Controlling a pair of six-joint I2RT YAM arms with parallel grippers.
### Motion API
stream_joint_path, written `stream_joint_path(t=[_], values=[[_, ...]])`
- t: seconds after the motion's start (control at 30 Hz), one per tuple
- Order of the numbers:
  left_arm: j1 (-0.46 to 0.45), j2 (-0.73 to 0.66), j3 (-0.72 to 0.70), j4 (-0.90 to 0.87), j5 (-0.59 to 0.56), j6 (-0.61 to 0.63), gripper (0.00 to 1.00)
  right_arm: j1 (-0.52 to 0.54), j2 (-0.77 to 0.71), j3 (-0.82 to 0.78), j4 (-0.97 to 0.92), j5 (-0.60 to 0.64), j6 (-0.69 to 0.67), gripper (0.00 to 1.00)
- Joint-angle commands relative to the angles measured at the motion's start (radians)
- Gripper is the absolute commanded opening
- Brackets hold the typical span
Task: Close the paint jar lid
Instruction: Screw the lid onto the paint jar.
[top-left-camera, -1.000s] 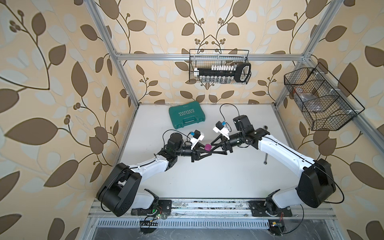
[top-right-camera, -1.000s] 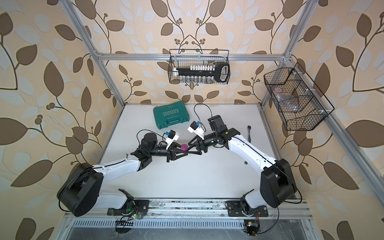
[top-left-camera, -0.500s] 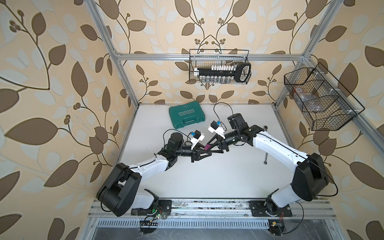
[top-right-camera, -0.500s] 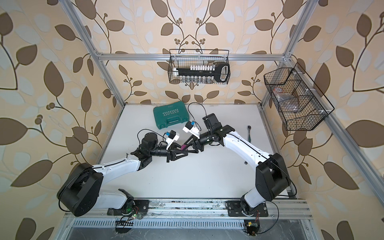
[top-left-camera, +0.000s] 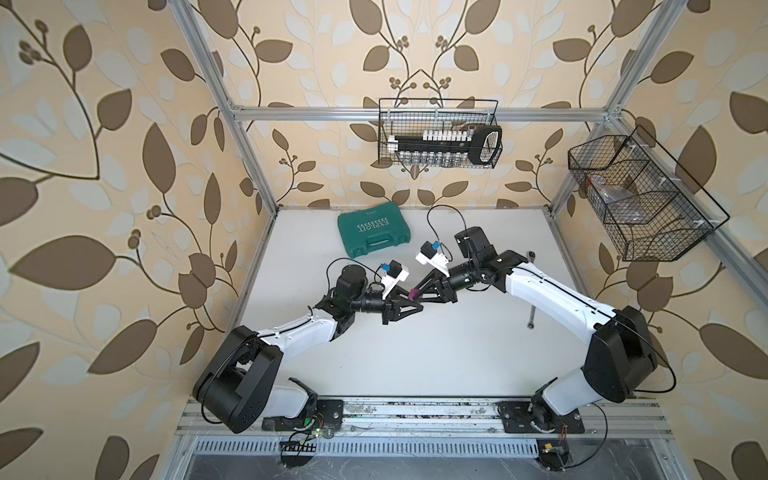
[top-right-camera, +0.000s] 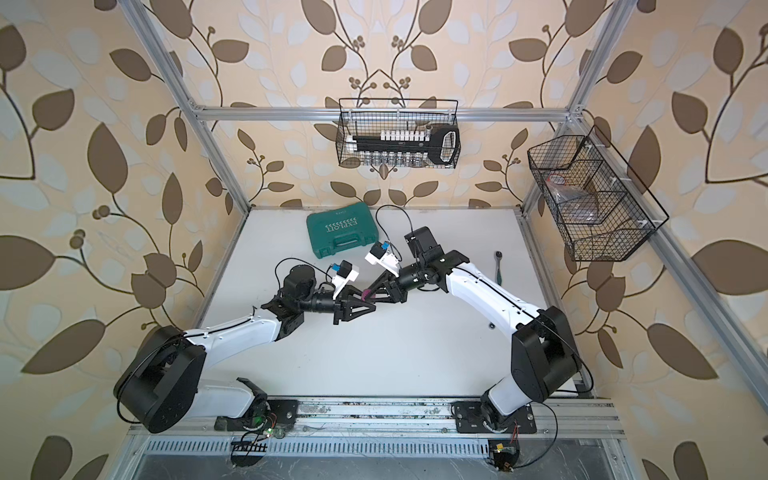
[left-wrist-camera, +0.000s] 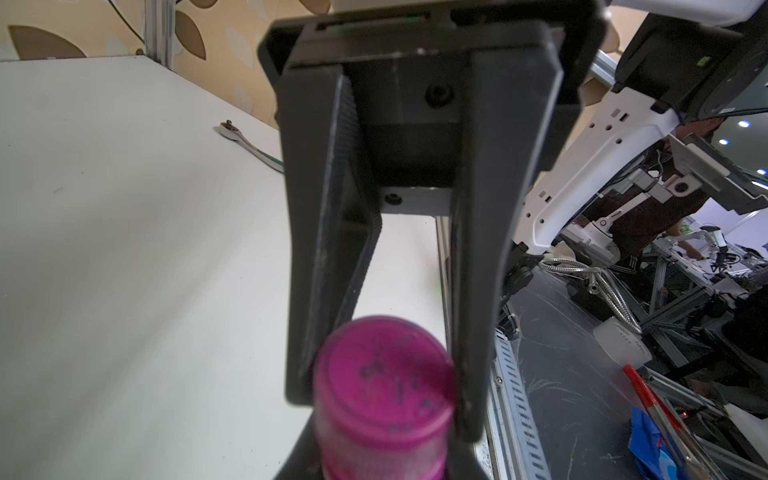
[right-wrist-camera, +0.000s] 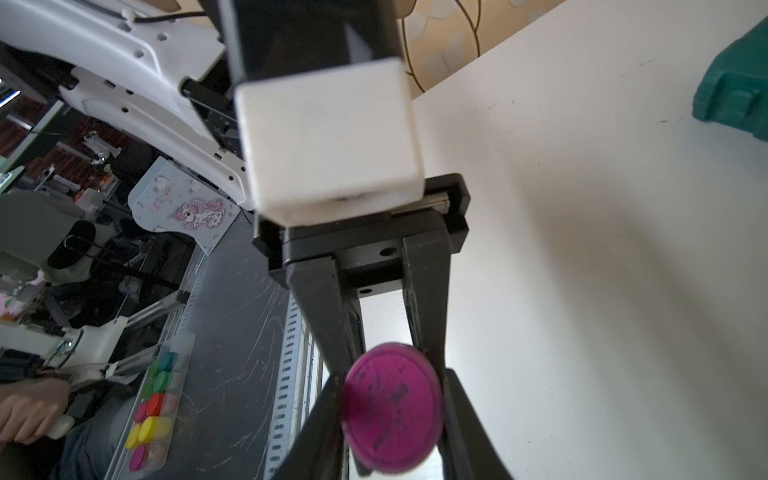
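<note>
White table (top-left-camera: 415, 357): my left gripper (top-left-camera: 419, 306) clamps the jar (left-wrist-camera: 374, 471); right gripper (top-left-camera: 415, 294) pinches the lid (right-wrist-camera: 392, 407) atop it.

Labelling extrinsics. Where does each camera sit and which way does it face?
Both top views: overhead, looking down on the table; both arms whole, left gripper and right gripper tip to tip at the paint jar.
Left wrist: above the left gripper, looking along its own fingers at the lid and the facing right gripper.
Right wrist: above the right gripper, looking the opposite way, past its own fingers at the lid and left gripper.
Shared: both wrist views show the lid's smudged face; all four show both grippers.
</note>
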Motion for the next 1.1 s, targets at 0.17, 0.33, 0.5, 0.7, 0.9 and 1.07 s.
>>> stream_joint_path(t=[0.17,0.33,0.5,0.7,0.9,1.07], values=[[-0.189,-0.011,0.046,-0.002,-0.492,0.146,0.0,0.164,0.069,-0.038,0.31,0.391,0.493,0.19],[-0.25,0.027,0.036,0.11,-0.677,0.156,0.0,0.248,0.169,0.007,0.327,0.629,0.717,0.22],[-0.251,0.023,0.018,0.153,-0.694,0.138,0.0,0.249,0.238,0.031,0.372,0.6,0.775,0.3],[-0.22,-0.043,0.005,0.078,-0.615,0.148,0.0,0.199,0.111,-0.045,0.325,0.587,0.693,0.52],[-0.11,-0.085,-0.004,0.033,-0.38,0.106,0.0,0.018,-0.124,-0.168,0.215,0.411,0.513,0.68],[-0.077,-0.081,0.006,0.031,-0.158,0.055,0.0,-0.117,-0.22,-0.168,0.049,0.139,0.26,0.71]])
